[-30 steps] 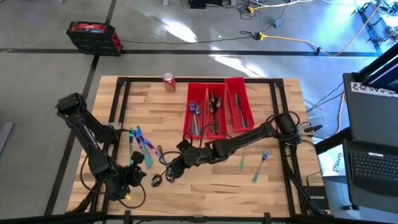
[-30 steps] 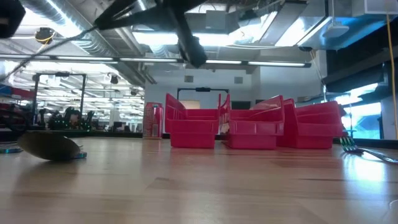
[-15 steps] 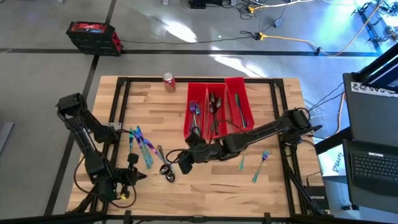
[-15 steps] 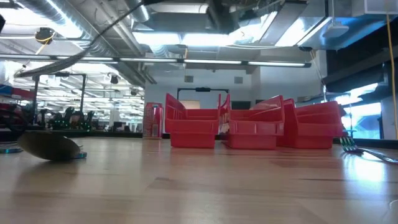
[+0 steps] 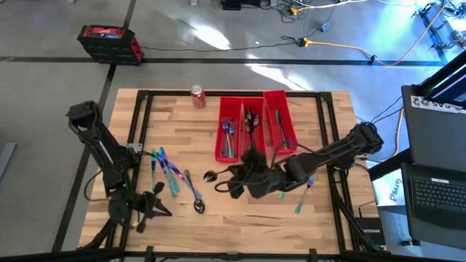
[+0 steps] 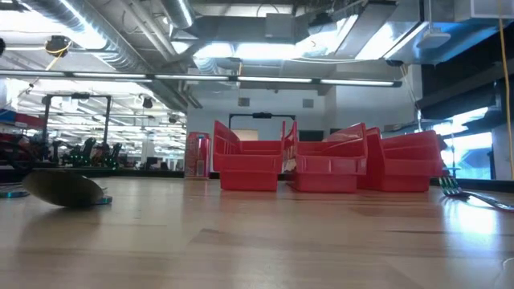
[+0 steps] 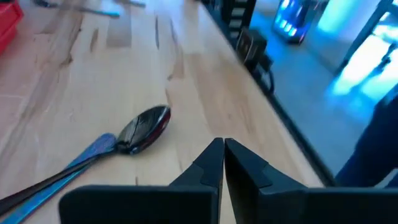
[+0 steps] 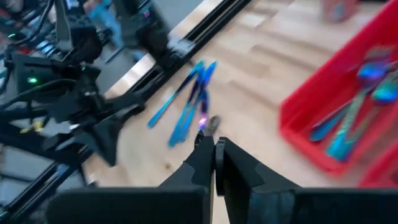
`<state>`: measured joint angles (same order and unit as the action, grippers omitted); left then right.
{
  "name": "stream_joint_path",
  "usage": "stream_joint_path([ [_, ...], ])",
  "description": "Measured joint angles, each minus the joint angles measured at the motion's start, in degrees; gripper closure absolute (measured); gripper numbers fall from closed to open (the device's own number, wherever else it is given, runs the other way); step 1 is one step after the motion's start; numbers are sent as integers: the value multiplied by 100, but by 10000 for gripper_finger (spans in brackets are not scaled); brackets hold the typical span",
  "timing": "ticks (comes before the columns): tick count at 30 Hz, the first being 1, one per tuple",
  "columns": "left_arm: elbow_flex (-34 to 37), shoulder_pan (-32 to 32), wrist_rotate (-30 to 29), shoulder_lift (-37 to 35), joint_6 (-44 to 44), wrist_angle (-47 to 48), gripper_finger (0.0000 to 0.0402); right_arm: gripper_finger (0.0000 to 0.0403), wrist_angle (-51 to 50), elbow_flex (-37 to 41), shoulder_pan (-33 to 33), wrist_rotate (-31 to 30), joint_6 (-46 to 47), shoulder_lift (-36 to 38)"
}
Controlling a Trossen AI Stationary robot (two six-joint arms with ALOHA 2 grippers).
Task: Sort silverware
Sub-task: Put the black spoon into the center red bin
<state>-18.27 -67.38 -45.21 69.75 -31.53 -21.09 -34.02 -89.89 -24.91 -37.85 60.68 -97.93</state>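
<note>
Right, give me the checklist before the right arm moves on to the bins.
1. Right hand shut on the dark silvery-bronze metal spoon: ok, it seems.
2. How firm that grip is: cannot tell.
3. Middle long red plastic bin has dark spoons in it and bare room: ok.
4. Left hand shut, at the table's near left edge, clear of the way: ok.
5. Red soda can stands apart from the bins: ok.
6. Table cleared of silverware: not ok; a second dark spoon and the iridescent teal-blue pieces lie loose.
</note>
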Motion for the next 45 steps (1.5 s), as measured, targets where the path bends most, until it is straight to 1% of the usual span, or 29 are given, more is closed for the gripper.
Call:
stream_joint_path([
  [3,320,79,106,-236,296,-686,401,403,-360,0,-85,-507,212,197],
  [7,670,296,414,-424,1018,-1697,401,403,-816,-2,-187,-1222,501,372],
  [10,972,589,785,-552,1492,-2427,401,403,-1149,-2,-185,-1529,707,479],
  [13,1264,967,1224,-637,1565,-2821,401,403,-1441,-4,-168,-1851,944,496],
  [19,1608,1830,2699,-657,1895,-3388,401,403,-2000,-7,-170,-2408,1415,522],
  [22,1649,2330,3523,-657,2254,-3596,401,403,-2552,-4,-164,-2601,1943,518],
  [25,1724,2895,4389,-657,2350,-3886,401,403,-3057,-4,-130,-2762,2455,524],
  [28,1782,3462,4985,-663,2503,-4133,401,403,-3450,-4,-66,-2920,2797,553],
  [30,1782,3817,5141,-664,2719,-4157,401,403,-3689,-6,-6,-2954,2910,579],
  [33,1780,4288,5201,-666,2961,-4294,401,403,-4012,-7,179,-2950,2936,581],
  [38,1780,4739,5276,-740,3071,-4603,401,403,-4863,-5,491,-2939,3206,581],
  [42,1780,4914,5274,-1009,3003,-4108,401,403,-5617,6,591,-2947,3711,621],
  [45,1780,4944,5217,-1448,3072,-3507,401,403,-5445,232,582,-2993,3573,845],
])
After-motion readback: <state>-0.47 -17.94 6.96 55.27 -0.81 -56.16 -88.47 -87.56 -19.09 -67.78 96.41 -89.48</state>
